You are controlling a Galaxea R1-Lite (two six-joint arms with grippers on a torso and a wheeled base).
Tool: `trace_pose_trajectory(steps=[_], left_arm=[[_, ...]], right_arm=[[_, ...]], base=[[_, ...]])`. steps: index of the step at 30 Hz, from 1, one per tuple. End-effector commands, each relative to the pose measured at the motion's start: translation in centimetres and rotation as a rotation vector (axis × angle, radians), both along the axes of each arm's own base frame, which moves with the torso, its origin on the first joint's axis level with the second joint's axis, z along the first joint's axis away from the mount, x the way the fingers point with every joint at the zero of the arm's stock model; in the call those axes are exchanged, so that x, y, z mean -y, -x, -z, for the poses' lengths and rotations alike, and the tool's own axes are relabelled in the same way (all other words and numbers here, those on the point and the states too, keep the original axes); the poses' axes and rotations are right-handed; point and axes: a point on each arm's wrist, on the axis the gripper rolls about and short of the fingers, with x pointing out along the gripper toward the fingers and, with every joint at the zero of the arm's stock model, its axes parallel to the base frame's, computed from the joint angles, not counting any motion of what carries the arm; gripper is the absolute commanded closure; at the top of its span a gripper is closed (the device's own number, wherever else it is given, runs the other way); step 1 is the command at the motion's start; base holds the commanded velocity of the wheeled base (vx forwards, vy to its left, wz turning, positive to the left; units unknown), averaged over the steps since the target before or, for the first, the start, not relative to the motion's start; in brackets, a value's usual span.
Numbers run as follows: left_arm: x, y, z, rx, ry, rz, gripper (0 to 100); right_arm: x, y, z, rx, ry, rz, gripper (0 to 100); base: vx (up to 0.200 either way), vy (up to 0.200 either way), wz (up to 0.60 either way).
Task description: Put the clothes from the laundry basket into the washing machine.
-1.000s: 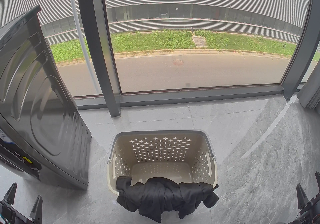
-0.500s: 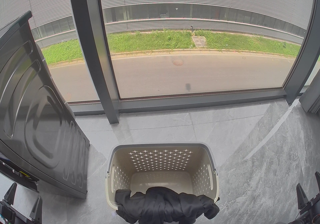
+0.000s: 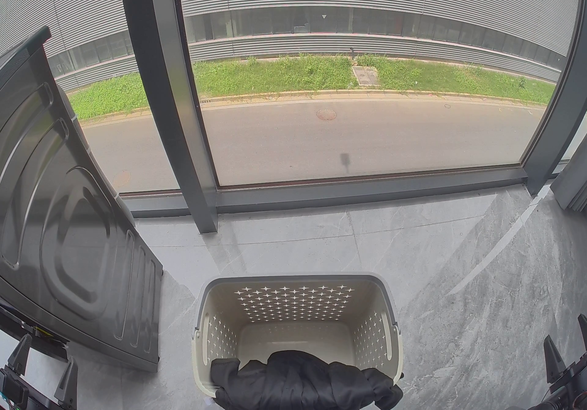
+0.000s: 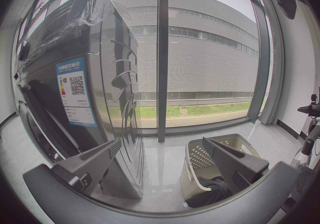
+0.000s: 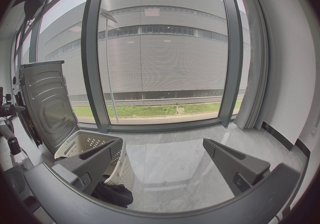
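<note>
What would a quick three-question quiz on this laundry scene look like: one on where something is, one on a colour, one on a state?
1. Where does the garment lie?
A. draped over the near rim of the laundry basket
B. flat on the floor by the window
C. hanging from a gripper

2. What colour is the garment?
A. white
B. red
C. black

3. How does the left gripper stand?
A. shut on cloth
B. open and empty
C. shut and empty

Answers:
1 A: the cloth hangs over the basket edge nearest the robot.
2 C: it is black all over against the cream basket.
3 B: its jaws stand wide apart with nothing between them.
</note>
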Motion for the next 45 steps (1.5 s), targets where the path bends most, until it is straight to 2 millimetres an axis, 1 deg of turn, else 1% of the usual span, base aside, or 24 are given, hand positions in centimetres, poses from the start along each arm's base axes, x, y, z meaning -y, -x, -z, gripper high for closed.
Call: trace_pose_trajectory(steps=[1,13,16,45], left_arm=[[0.00,-0.01,0.47,-0.001,0.001,-0.001,0],[0.00,-0.01,0.47,-0.001,0.001,-0.001,0],[0.00,0.00,0.48,0.001,0.001,-0.001,0],[0.00,0.00,0.48,0.001,-0.004,-0.001,0]], right_arm=[[0.00,-0.02,0.52,-0.003,0.000,-0.001,0],[0.00,-0.02,0.52,-0.003,0.000,-0.001,0],[0.00,-0.02,0.52,-0.003,0.000,-0.001,0],[0.00,-0.02,0.52,-0.003,0.000,-0.001,0]], base=[[0.000,0.000,0.00],[0.000,0.000,0.00],[0.200,0.000,0.00],[0.000,0.000,0.00]])
